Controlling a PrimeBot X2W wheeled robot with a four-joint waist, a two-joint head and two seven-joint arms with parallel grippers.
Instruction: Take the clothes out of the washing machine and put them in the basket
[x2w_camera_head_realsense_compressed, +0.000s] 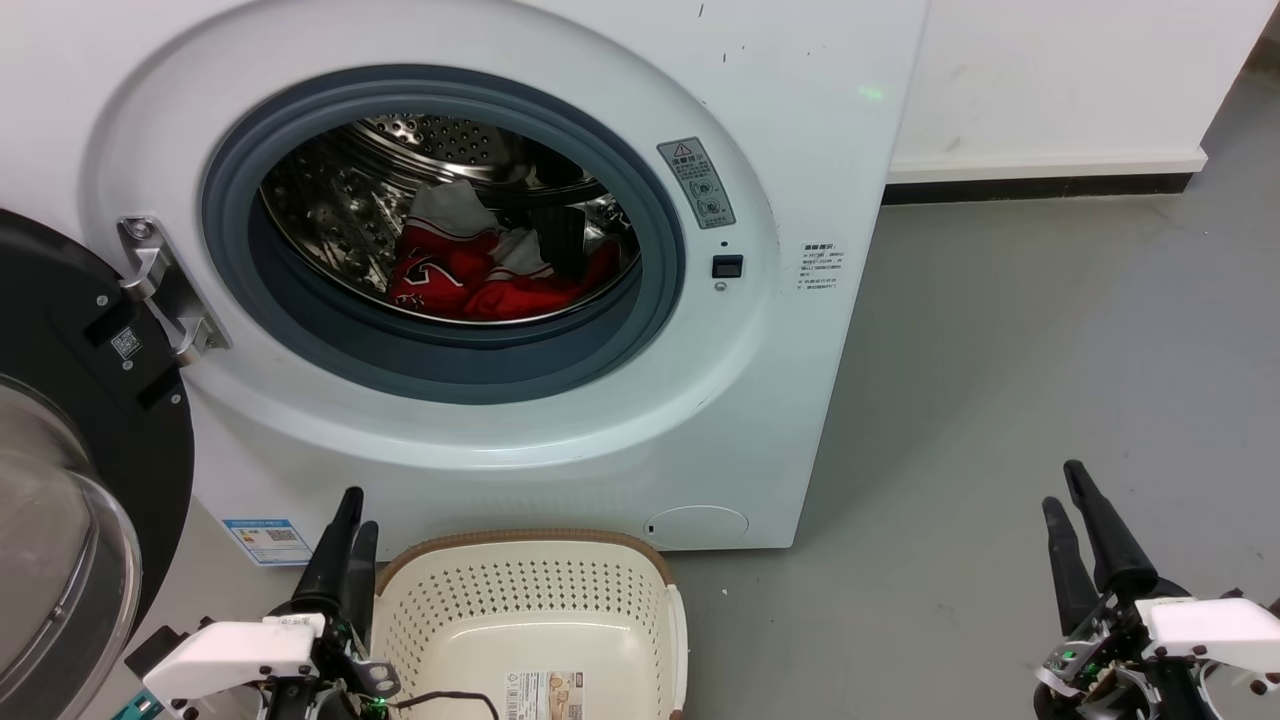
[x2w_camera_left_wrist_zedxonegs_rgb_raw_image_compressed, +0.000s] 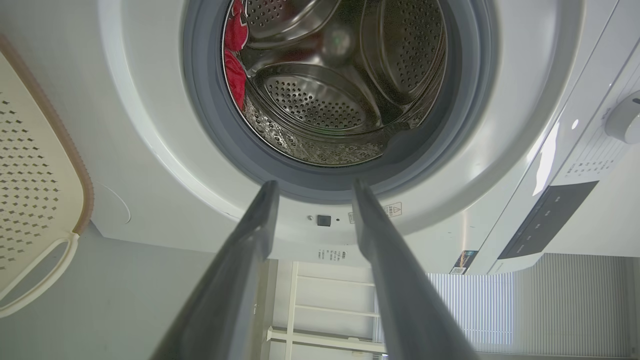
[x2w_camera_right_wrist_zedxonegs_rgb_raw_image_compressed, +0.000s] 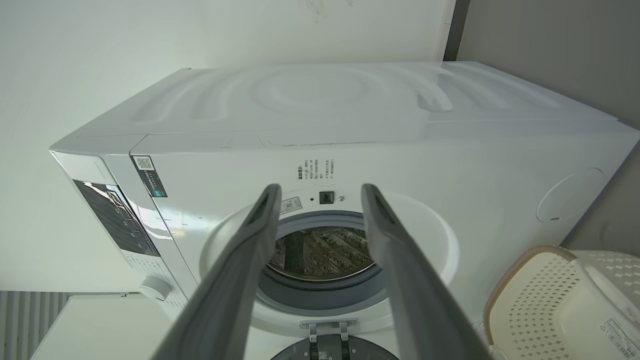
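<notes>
The clothes, red with white panels and a bit of black-and-white lettering too small to read, lie heaped at the bottom of the drum inside the washer. In the left wrist view a strip of the red cloth shows at the drum's edge. The door stands swung open at the left and carries a QR sticker. Right of the porthole is a grey warning sticker with a red triangle, and further right a block of small print; neither can be read. A blue-edged label sits low on the washer's front.

The basket stands on the floor just before the washer, with an unreadable label on its bottom. The left gripper hovers just beside the basket's left rim, its fingers parted and holding nothing. The right gripper hangs well apart at the lower right, likewise parted and holding nothing.
</notes>
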